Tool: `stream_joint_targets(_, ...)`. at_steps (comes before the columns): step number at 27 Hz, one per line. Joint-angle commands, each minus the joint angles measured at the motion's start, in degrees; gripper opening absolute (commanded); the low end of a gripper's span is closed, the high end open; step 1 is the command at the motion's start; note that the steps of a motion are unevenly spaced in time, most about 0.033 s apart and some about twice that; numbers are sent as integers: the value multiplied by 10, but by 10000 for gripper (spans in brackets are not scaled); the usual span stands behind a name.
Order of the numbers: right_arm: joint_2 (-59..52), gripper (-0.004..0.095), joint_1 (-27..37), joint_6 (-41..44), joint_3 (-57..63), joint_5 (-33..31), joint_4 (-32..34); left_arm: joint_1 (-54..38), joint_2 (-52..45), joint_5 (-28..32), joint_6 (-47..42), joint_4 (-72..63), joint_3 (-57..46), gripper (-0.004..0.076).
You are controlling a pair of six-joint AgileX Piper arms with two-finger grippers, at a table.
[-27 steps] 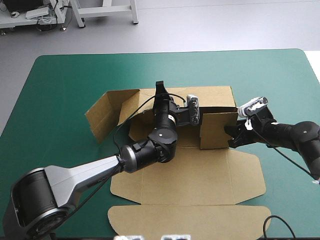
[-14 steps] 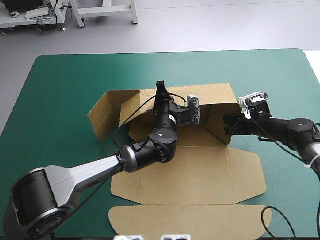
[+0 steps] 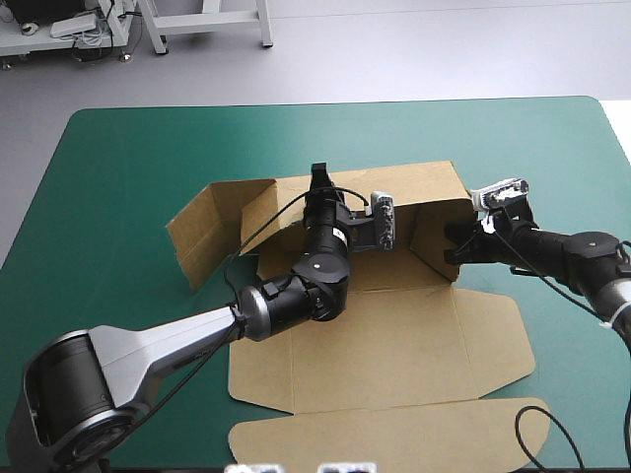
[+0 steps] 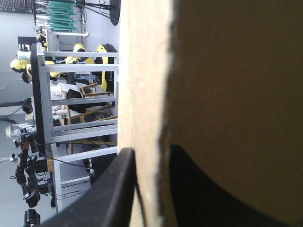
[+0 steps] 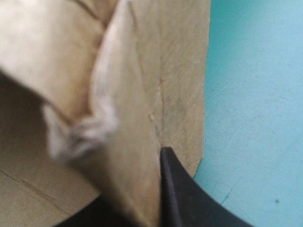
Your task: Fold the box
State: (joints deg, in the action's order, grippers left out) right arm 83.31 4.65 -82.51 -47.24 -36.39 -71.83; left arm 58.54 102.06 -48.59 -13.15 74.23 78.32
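Brown box at the middle of the teal-green table, partly raised. Near half flat on the cover: a wide panel with angled side flaps, and beyond it, toward the near edge, the rounded lid, also flat. Far wall standing upright along the far side of the sheet. At its left end, a side flap lifted and swung outward, leaning toward the left edge of the table. At its right end, a side wall raised and angled inward toward the middle of the box.

Left end effector reaching in from the near left, over the flat panel, up to the top edge of the far wall. Opening at that wall: in the left wrist view, the black fingers a little apart, with the pale cut edge of the board between them and the brown face filling the space ahead.

Right end effector coming in from the right, at the near corner of the raised right side wall. Gripping that wall: in the right wrist view, one black finger pressed against the outer face of the board, the sheet's worn, frayed edge just ahead of it, the other finger mostly hidden behind the board. Bare teal-green cover on the outer side of that finger.

Both arms low over the table, fairly close to each other, the left at the middle of the raised part, the right at its right end.
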Motion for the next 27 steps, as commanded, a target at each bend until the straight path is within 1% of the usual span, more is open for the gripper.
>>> stream_joint_targets(1,-5,2,0,6,-9,-46,-17,1,-19,22,5,-2,9,399)
stream_joint_targets(2,-5,2,0,6,-9,-46,-17,1,-19,25,5,-2,9,432)
stream_joint_targets(3,-5,1,0,6,-9,-48,-16,1,-19,27,5,-2,9,448)
stream_joint_targets(8,-5,2,0,11,-9,-51,-16,11,-19,30,5,-2,9,433)
stream_joint_targets(11,-5,2,0,16,-9,-51,-15,32,-19,19,5,4,9,420)
stream_joint_targets(16,-5,2,0,38,-9,-51,1,78,-27,-11,-33,53,10,405)
stream_joint_targets(21,-5,2,0,63,-9,-51,26,128,-55,-20,-59,72,11,400)
stream_joint_targets(27,-5,2,0,65,-9,-51,31,187,-100,-34,-81,71,11,400)
